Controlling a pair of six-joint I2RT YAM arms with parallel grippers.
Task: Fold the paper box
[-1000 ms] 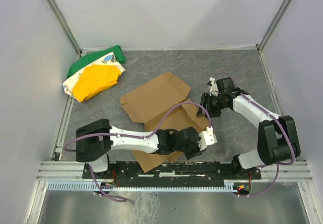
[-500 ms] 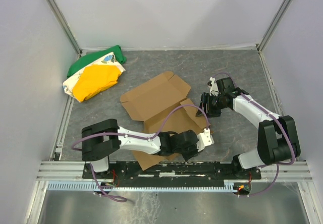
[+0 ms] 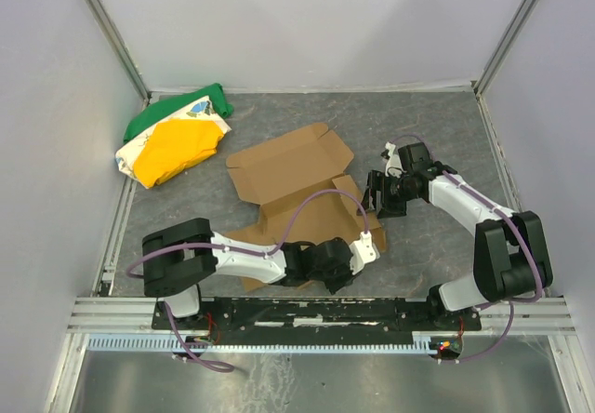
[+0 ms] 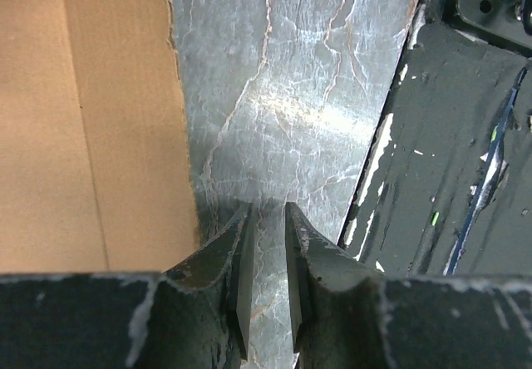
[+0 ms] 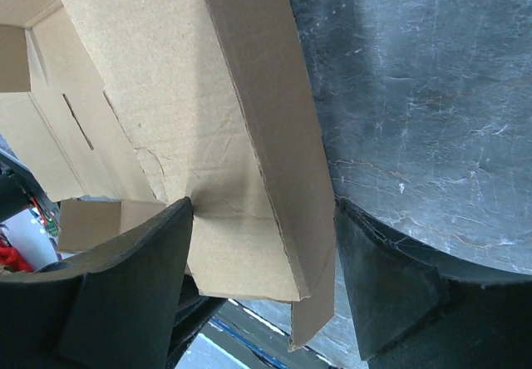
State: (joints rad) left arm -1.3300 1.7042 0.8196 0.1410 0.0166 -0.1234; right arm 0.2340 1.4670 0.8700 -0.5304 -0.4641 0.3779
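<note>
Flap (image 5: 274,136) of box (image 3: 293,176) straddled by spread right gripper (image 5: 264,211), likely to fold it.
Left gripper (image 4: 268,219) near-closed, empty, alongside.

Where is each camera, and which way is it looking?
Top camera: above, behind the arms, looking down at the table; both arms show.
Left wrist: close over the table; the left gripper shows at the bottom.
Right wrist: close on the paper box; the right gripper straddles its flap.
Shared: both wrist views see the paper box.
</note>
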